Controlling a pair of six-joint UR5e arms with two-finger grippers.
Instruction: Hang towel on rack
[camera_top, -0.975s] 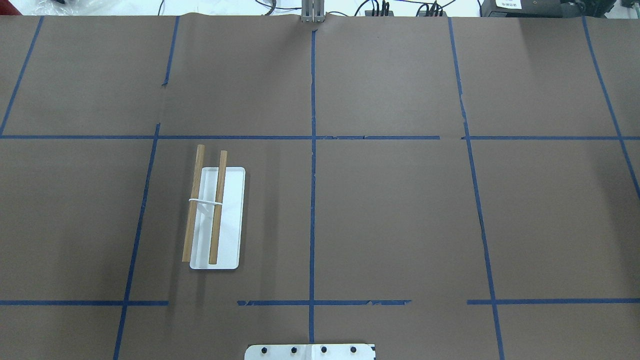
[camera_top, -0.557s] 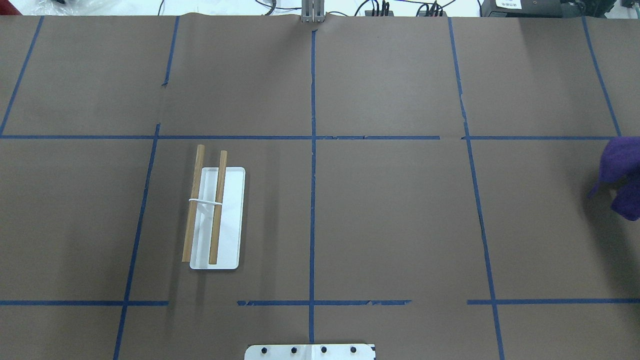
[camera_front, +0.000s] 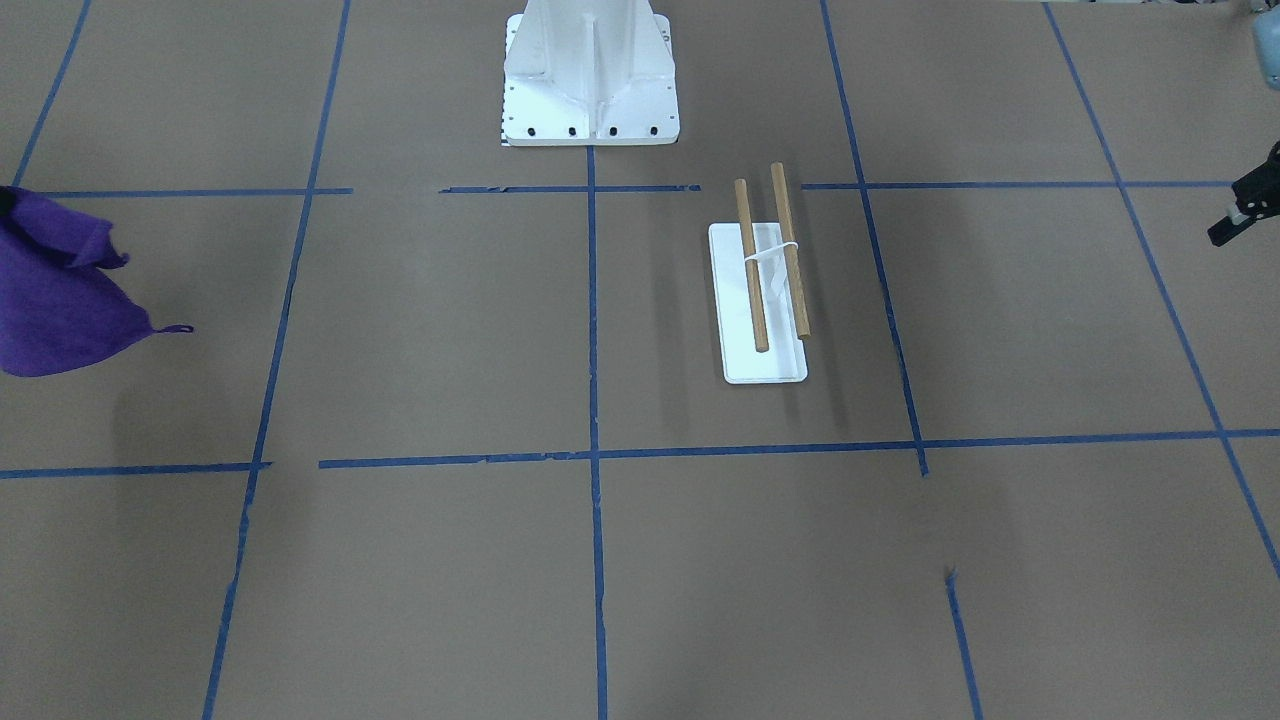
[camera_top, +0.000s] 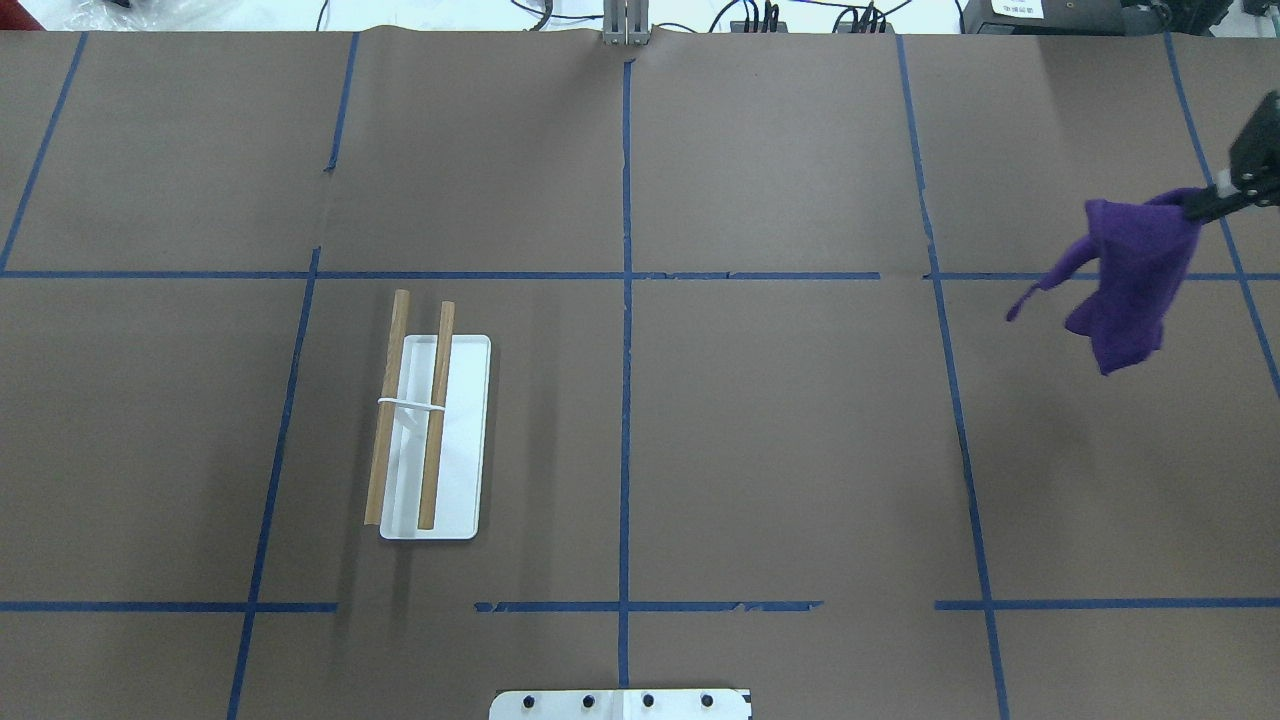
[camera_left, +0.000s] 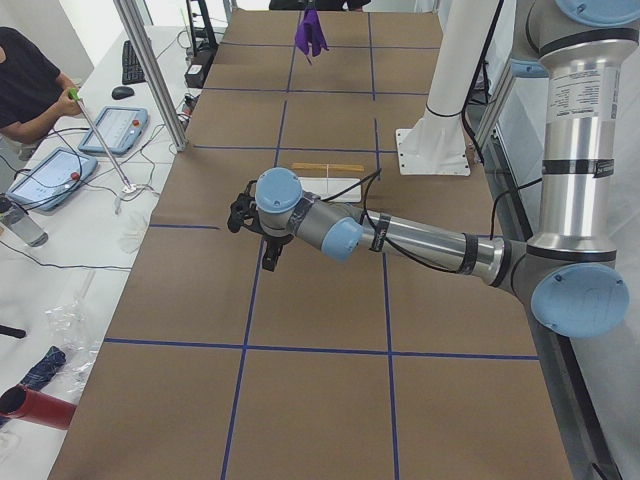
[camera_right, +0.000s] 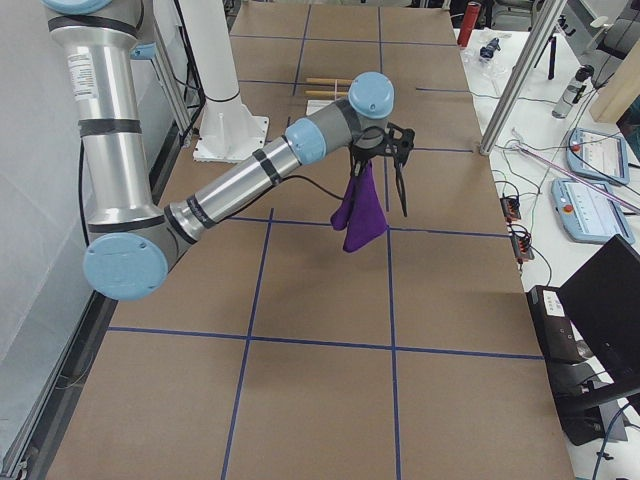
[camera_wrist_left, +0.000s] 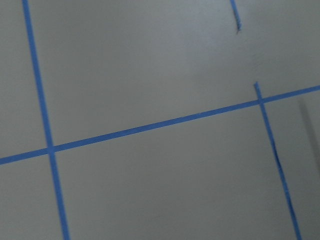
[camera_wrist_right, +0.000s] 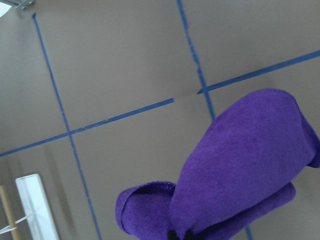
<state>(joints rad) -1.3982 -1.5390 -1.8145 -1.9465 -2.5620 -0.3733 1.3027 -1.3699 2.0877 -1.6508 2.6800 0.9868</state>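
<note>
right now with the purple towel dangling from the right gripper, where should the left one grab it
Grip the purple towel by its free bottom edge, coming from the side facing the rack. It hangs bunched from its top in the right gripper, so the lower hem is the loose, reachable part; pulling it sideways would likely spread it.

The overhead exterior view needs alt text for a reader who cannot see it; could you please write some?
A purple towel hangs above the table at the far right, held by the right gripper, jaws shut on it. The rack, two wooden bars over a white plate, stands bare left of centre.
</note>
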